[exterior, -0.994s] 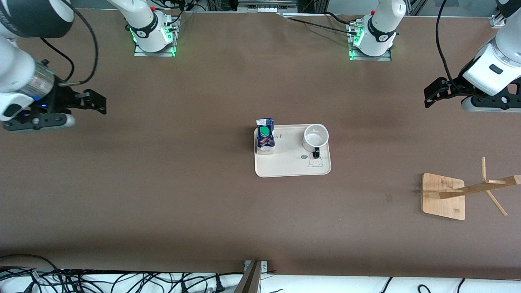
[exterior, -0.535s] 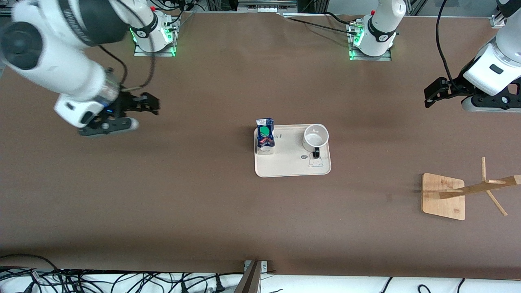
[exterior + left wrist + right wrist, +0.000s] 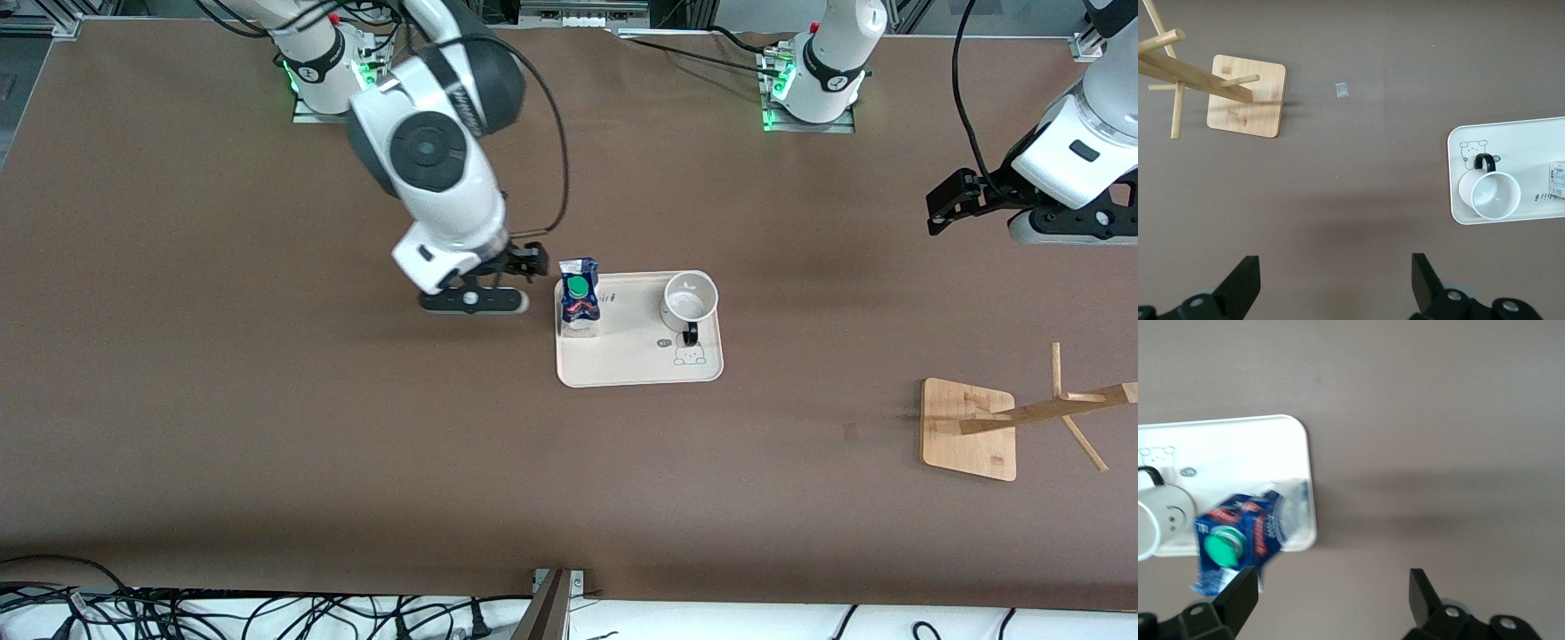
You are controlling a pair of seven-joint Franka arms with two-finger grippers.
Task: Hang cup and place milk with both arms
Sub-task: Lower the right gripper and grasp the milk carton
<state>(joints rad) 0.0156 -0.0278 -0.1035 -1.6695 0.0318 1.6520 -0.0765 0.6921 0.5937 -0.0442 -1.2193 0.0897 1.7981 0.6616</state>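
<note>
The milk (image 3: pixel 579 298), a dark-blue and white carton with a green cap, stands on a cream tray (image 3: pixel 640 366) at its corner toward the right arm's end. The white cup (image 3: pixel 690 300) stands on the same tray, its black handle toward the front camera. My right gripper (image 3: pixel 533 260) is open and empty over bare table just beside the milk. The right wrist view shows the milk (image 3: pixel 1231 543) close to one fingertip (image 3: pixel 1241 587), and the cup (image 3: pixel 1158 520). My left gripper (image 3: pixel 942 209) is open and empty, waiting over the table at the left arm's end; its wrist view shows the cup (image 3: pixel 1495 195).
A wooden cup rack (image 3: pixel 969 429) with slanted pegs stands on a square base near the left arm's end, nearer the front camera than the tray; it also shows in the left wrist view (image 3: pixel 1245 97). Cables lie along the table's front edge (image 3: pixel 267 613).
My right arm has swung from the right arm's end of the table toward the middle, bringing its open gripper next to the milk. The left arm, milk and cup have not moved.
</note>
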